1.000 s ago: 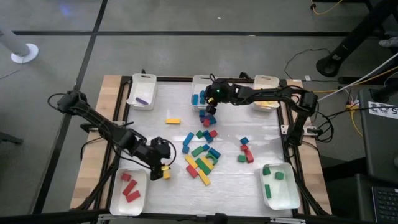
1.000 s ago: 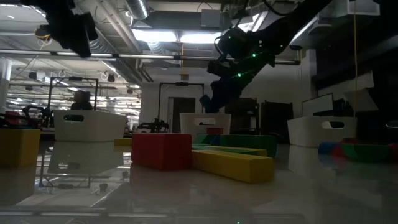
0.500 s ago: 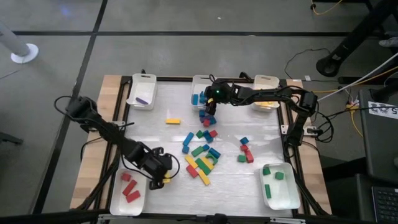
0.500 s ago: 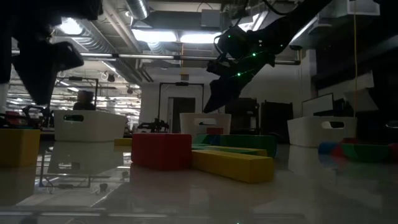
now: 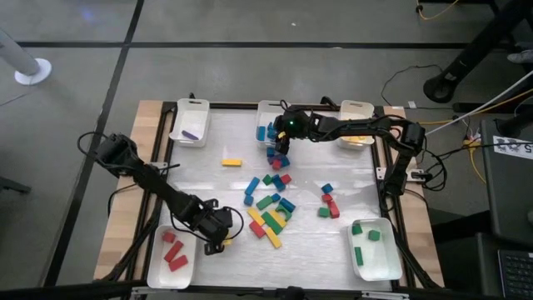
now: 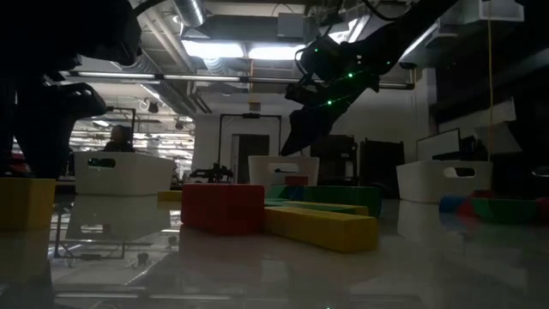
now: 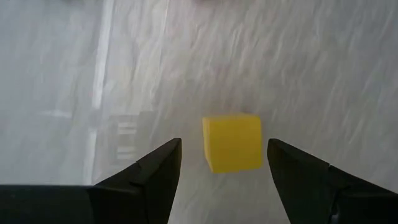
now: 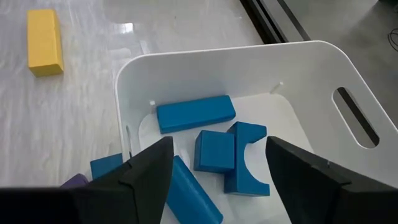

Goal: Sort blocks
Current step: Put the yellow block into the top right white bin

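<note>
The right gripper [image 5: 281,143] hangs over the white tray with blue blocks [image 8: 292,65] at the top middle of the high view. Its fingers stand wide apart and hold nothing. Down in the tray, in the right wrist view, lie a blue bar [image 8: 195,113], a blue cube [image 8: 214,150] and a blue arch block [image 8: 247,155]. So a blue block looks just dropped in, and this arm's job here seems done.

The left gripper [image 5: 218,237] is low on the table at the lower left of the high view, near the tray with red blocks [image 5: 158,271]. Its fingers are open wide too. A yellow cube [image 7: 232,142] sits on the white table between them, closer to one finger, and not touching either one. It is not grabbed yet.

The big pile of mixed blocks [image 5: 271,208] waits in the middle of the table: red, blue, green and yellow ones. A yellow bar [image 5: 231,162] lies alone at the upper left of the pile. A tray with green blocks [image 5: 391,267] is at the lower right, and a tray with one purple block [image 5: 200,108] at the upper left.

Next, I think the left gripper should squeeze the yellow cube and carry it to the yellow tray [image 5: 358,107] at the top right. That is a long way, right across the table. The right arm should go back to the pile for another block.
</note>
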`<state>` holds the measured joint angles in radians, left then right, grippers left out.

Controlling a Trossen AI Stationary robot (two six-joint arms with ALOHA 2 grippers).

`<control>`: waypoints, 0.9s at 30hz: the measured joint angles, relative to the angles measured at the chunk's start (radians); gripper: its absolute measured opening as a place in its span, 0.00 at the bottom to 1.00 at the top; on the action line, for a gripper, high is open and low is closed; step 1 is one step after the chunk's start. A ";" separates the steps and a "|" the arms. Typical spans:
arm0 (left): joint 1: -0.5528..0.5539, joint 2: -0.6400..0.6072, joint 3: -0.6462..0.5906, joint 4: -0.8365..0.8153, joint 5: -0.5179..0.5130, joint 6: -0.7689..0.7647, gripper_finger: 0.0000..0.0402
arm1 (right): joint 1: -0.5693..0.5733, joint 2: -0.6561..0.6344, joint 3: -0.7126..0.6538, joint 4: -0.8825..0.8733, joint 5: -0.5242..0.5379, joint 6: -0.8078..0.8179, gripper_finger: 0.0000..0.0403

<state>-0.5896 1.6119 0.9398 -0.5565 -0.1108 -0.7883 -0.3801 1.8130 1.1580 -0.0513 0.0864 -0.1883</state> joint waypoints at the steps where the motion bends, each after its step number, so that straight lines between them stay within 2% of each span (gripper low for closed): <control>1: 0.000 0.000 0.000 0.001 0.000 -0.012 0.57 | 0.000 0.000 0.000 0.000 0.000 0.000 0.64; 14: -0.008 0.000 0.000 0.069 0.000 -0.024 0.57 | 0.000 0.000 0.000 -0.001 0.000 0.000 0.64; 27: -0.008 0.000 0.000 0.066 0.000 -0.024 0.57 | 0.000 0.000 0.000 -0.002 0.000 0.000 0.64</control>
<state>-0.5972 1.6119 0.9398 -0.4910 -0.1111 -0.8120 -0.3801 1.8130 1.1580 -0.0532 0.0860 -0.1883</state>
